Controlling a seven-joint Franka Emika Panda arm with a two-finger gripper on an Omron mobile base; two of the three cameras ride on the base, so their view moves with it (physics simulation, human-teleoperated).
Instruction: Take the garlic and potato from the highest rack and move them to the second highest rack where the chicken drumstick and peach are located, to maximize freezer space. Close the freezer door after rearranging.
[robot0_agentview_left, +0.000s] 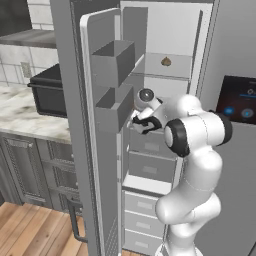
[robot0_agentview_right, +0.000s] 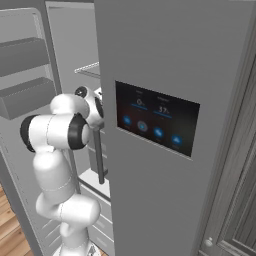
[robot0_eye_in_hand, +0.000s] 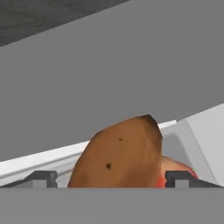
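Standing wide apart, the fingers flank the potato; contact is hard to judge; garlic sits above.

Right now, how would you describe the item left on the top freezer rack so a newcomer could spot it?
Start at the open freezer, beside the marble counter. On its top rack sits the garlic, a small brownish bulb, alone there, above the white arm.

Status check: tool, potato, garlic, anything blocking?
Tool open, potato between its tips. Garlic on top rack. Freezer door open.
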